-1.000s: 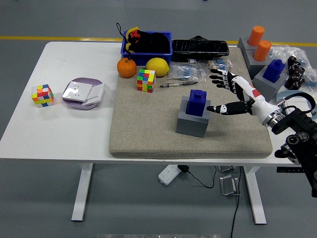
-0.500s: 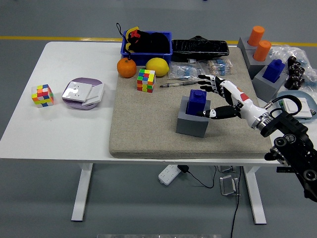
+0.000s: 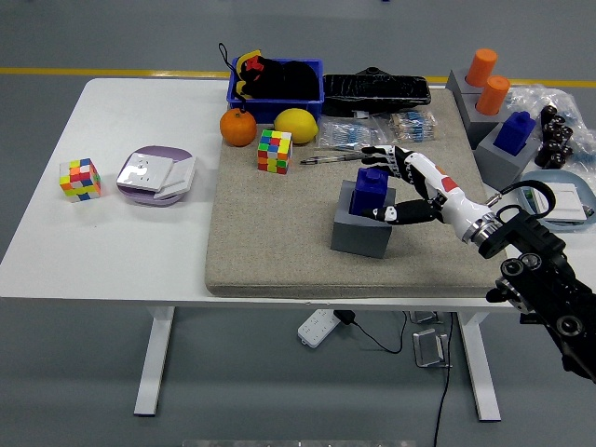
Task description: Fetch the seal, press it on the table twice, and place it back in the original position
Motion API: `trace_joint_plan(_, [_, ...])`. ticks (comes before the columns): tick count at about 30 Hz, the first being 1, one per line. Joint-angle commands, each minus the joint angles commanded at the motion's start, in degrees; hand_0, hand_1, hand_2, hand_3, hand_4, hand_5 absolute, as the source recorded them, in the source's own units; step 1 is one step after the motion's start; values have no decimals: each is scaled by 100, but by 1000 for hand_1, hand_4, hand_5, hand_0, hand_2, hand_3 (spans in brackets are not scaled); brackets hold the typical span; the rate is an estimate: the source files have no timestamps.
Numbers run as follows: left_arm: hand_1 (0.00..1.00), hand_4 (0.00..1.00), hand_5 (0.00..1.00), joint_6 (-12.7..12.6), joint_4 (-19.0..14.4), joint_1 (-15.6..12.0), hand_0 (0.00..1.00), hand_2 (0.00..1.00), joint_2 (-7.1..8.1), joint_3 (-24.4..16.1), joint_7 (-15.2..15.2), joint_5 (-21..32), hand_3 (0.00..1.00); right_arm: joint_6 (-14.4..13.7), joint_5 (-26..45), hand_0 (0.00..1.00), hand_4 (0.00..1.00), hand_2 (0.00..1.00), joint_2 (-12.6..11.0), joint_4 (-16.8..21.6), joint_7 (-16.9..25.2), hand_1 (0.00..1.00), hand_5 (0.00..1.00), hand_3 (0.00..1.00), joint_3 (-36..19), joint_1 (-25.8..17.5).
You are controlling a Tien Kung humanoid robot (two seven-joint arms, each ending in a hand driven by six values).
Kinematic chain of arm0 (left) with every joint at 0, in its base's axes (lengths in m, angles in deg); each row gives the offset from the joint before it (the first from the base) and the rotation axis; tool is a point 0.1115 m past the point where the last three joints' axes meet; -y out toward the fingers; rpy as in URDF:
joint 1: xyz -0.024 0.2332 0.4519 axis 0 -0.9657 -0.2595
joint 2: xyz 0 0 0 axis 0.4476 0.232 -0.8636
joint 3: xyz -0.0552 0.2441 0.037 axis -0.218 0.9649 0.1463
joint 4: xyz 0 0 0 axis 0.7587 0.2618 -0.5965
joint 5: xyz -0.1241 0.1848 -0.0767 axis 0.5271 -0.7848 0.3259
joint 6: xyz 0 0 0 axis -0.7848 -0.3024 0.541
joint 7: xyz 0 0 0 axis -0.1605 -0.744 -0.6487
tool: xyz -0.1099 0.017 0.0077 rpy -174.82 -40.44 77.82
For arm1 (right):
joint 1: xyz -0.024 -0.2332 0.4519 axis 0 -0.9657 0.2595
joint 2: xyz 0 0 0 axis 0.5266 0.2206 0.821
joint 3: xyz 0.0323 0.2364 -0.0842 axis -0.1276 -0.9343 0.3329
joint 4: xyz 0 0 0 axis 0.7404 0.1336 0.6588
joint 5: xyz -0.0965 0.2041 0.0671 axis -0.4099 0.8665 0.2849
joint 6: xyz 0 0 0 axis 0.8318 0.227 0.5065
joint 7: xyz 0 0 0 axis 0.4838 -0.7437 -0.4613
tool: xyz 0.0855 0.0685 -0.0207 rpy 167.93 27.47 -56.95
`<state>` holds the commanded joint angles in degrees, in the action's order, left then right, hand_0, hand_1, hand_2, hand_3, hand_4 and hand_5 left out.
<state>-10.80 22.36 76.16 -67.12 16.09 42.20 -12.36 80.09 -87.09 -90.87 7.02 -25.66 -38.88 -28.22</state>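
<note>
Our right hand (image 3: pixel 402 186) reaches in from four o'clock, fingers spread around the blue seal (image 3: pixel 371 191) without clamping it. The seal stands upright in its grey holder (image 3: pixel 361 230) on the beige mat (image 3: pixel 279 233) covering the surface (image 3: pixel 140 242).

The mat (image 3: pixel 279 242) lay bare left of and in front of the grey block (image 3: pixel 359 230), leaving open passage there. Behind it, a pen (image 3: pixel 321 159), a puzzle cube (image 3: pixel 275 151) and plastic packets (image 3: pixel 354 135) crowded the far side.
</note>
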Motion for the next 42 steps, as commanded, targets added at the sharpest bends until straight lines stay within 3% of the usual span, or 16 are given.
trace_joint_plan(14, [812, 786, 414, 3, -7, 14, 811, 785, 23, 39, 4, 5, 834, -207, 90, 754, 878, 730, 40, -220, 140, 703, 2, 786, 273, 75])
trace_joint_plan(15, [812, 786, 413, 2, -5, 17, 811, 785, 26, 46, 4, 10, 834, -225, 91, 676, 794, 667, 40, -227, 148, 631, 2, 746, 281, 79])
trace_joint_plan(20, [812, 786, 413, 4, -9, 26, 811, 785, 32, 49, 5, 5, 834, -374, 73, 676, 794, 667, 44, -263, 197, 631, 2, 746, 320, 91])
trace_joint_plan(21, [812, 786, 411, 5, -9, 26, 811, 786, 31, 52, 4, 7, 834, -401, 64, 561, 713, 515, 45, -268, 203, 486, 2, 615, 329, 91])
trace_joint_plan(26, [812, 786, 411, 10, -10, 21, 811, 786, 30, 61, 1, 8, 834, -508, -19, 561, 713, 515, 50, -292, 184, 486, 2, 615, 353, 91])
trace_joint_plan(27, [812, 787, 414, 11, -9, 19, 812, 784, 30, 63, 1, 9, 834, -525, -23, 477, 679, 414, 51, -298, 187, 394, 2, 464, 359, 91])
trace_joint_plan(36, [812, 786, 412, 13, -7, 15, 811, 785, 24, 52, 2, 3, 834, -780, 138, 459, 675, 391, 53, -318, 356, 372, 2, 424, 360, 88])
trace_joint_plan(42, [813, 787, 412, 13, -1, 11, 812, 786, 14, 37, 3, 5, 834, -734, 85, 457, 662, 388, -22, -13, 301, 367, 2, 417, 139, 14])
